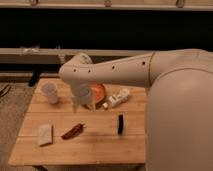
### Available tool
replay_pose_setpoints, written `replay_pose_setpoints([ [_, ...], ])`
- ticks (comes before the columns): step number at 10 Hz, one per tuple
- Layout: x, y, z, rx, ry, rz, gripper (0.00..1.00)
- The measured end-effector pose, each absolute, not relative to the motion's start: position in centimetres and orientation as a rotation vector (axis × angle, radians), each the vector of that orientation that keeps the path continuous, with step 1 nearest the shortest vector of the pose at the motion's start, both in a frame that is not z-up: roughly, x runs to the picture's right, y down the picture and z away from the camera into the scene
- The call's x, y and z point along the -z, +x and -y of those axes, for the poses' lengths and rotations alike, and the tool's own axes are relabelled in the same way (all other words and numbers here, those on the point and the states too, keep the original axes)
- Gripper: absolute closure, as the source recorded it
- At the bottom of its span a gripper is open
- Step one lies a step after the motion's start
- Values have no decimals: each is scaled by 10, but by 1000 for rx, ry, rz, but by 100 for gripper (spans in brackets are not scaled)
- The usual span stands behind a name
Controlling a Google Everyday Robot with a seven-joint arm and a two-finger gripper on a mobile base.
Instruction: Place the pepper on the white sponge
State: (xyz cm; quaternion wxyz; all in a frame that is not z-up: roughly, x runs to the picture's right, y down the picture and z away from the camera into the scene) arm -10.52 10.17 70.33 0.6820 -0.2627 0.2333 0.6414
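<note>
The dark-red pepper lies on the wooden table, left of centre near the front. The off-white sponge lies flat just to its left, apart from it. My gripper hangs from the white arm above the table's middle, behind and a little right of the pepper, fingers pointing down. It holds nothing that I can see.
A translucent white cup stands at the back left. An orange round object sits behind the gripper. A white bottle with dark markings lies to its right. A short black stick lies at the right front. My arm's bulk fills the right side.
</note>
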Motion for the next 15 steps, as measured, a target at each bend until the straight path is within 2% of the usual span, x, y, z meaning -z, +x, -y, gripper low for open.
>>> replay_pose_setpoints([
  [6, -704, -120, -113, -1382, -601, -477, 35],
  [8, -700, -147, -134, -1210, -657, -357, 35],
  [11, -704, -162, -144, -929, -694, -212, 35],
  [15, -728, -164, -165, -636, -713, -147, 35],
])
